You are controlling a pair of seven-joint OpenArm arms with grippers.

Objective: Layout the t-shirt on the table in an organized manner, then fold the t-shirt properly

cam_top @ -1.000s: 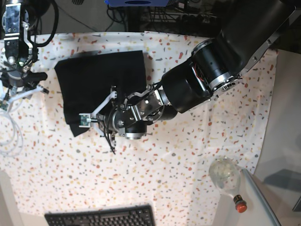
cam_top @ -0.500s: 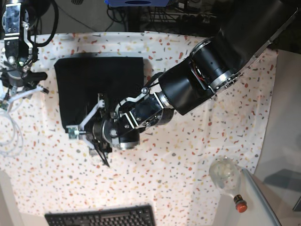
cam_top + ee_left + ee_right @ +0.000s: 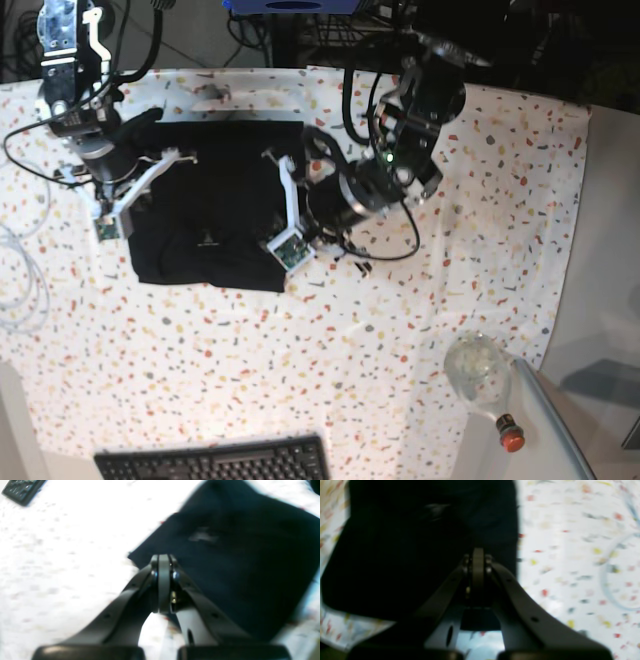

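The black t-shirt (image 3: 205, 205) lies folded into a rough rectangle on the speckled white table (image 3: 330, 350), left of centre. My left gripper (image 3: 290, 250) is shut and hovers at the shirt's near right corner. In the left wrist view its closed tips (image 3: 163, 560) sit just above the shirt's edge (image 3: 237, 555) and hold nothing. My right gripper (image 3: 108, 225) is shut at the shirt's left edge. In the right wrist view its closed tips (image 3: 477, 552) are over the black fabric (image 3: 407, 555). No cloth shows between them.
A black keyboard (image 3: 215, 462) lies at the front edge and shows far off in the left wrist view (image 3: 22, 490). A clear glass object (image 3: 478, 370) and a red-capped thing (image 3: 511, 434) sit at front right. White cable (image 3: 25, 280) loops at the left edge.
My left arm has lifted and pulled back from the shirt's near left corner to its right side. My right arm has swung in from the table's left edge to the shirt's left edge.
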